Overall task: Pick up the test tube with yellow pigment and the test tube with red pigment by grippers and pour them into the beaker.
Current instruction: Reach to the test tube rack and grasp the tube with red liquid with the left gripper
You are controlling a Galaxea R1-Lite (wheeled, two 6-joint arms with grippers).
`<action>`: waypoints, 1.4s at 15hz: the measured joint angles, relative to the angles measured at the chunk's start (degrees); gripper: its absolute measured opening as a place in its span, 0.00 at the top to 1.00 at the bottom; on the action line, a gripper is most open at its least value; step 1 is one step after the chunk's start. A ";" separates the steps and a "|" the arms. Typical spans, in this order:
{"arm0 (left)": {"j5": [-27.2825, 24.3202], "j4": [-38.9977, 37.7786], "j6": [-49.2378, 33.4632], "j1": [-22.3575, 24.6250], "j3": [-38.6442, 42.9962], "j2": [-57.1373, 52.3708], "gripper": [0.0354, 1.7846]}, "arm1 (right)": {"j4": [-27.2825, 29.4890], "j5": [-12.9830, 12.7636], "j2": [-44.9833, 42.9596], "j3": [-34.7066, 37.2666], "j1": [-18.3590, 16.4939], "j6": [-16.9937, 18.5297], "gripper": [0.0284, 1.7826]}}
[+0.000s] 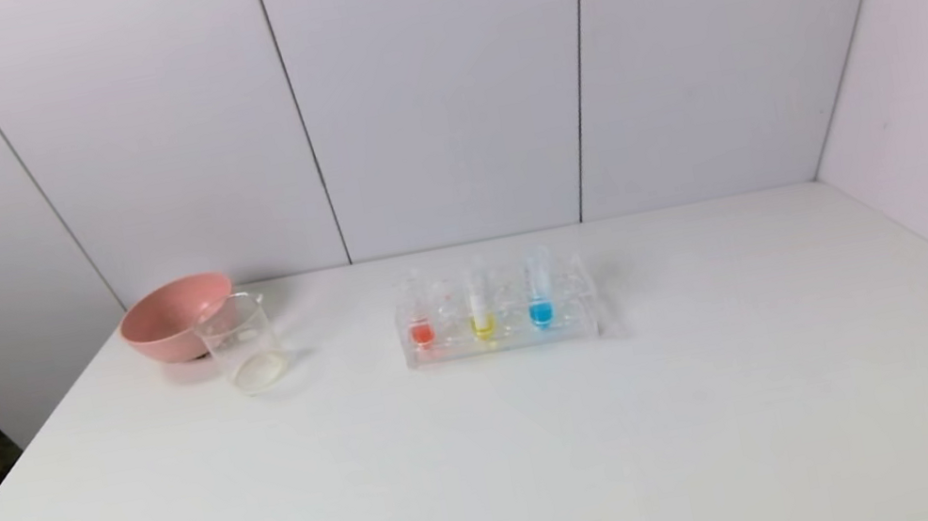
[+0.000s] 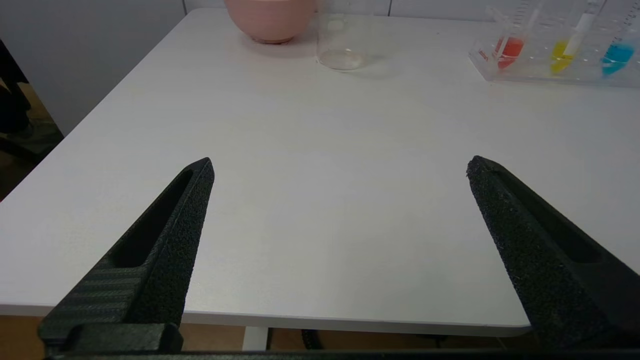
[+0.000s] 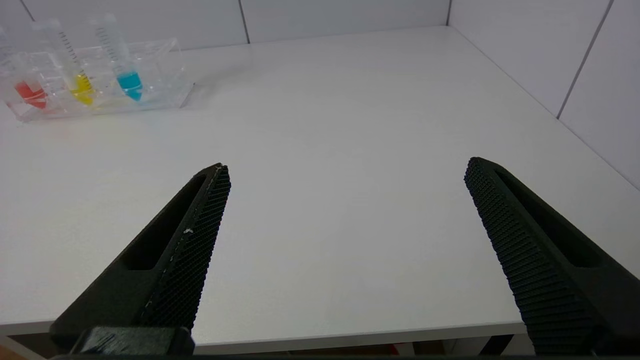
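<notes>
Head view: the test tube with red pigment (image 1: 420, 324), the test tube with yellow pigment (image 1: 480, 310) and a blue tube (image 1: 539, 297) are standing in the rack (image 1: 580, 321) at 12 o'clock on the surface (image 1: 500, 464); the beaker (image 1: 242, 343) is sitting at 10 o'clock, touching the pink bowl (image 1: 169, 317).

Left wrist view: the left gripper (image 2: 340, 167) is hovering over the near edge, jaws spread wide, holding nothing.

Right wrist view: the right gripper (image 3: 347, 167) is doing likewise, jaws wide and empty.

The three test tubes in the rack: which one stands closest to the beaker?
The test tube with red pigment, at the rack's left end. The yellow-tipped tube stands in the middle, the blue-tipped tube farthest from the beaker.
</notes>
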 joint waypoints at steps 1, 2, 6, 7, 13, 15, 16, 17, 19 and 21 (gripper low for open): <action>-0.04 0.00 -0.06 0.00 0.00 0.00 0.01 | -0.02 0.02 0.00 0.00 0.00 0.00 0.04; -0.02 0.00 -0.04 0.00 0.00 0.00 0.01 | -0.02 0.05 0.00 0.00 0.00 -0.02 0.04; 0.02 -0.41 0.02 0.00 -1.65 0.04 0.01 | -0.02 0.02 0.00 0.00 0.00 0.00 0.04; -0.59 0.13 0.02 0.00 -3.88 0.45 0.01 | -0.02 0.02 0.00 0.00 0.02 0.00 0.04; -3.88 0.56 -3.23 -2.21 -23.75 18.97 0.01 | -0.02 0.02 0.00 0.00 0.00 -0.02 0.04; -7.07 -0.99 -3.51 -4.55 -27.15 27.44 0.01 | -0.02 0.02 0.00 0.00 0.00 -0.02 0.04; -9.86 -2.29 -3.56 -5.79 -28.17 31.57 0.01 | 0.00 0.02 0.00 0.00 0.00 -0.02 0.04; -13.67 -3.75 -3.50 -7.01 -28.88 35.89 0.01 | 0.00 0.02 0.00 0.00 0.00 0.00 0.04; -21.27 -5.92 -3.43 -9.70 -29.88 43.84 0.01 | 0.00 0.02 0.00 0.00 0.00 0.00 0.04; -23.31 -8.30 -3.54 -13.51 -30.98 51.69 0.01 | 0.00 0.02 0.00 0.00 0.00 -0.02 0.04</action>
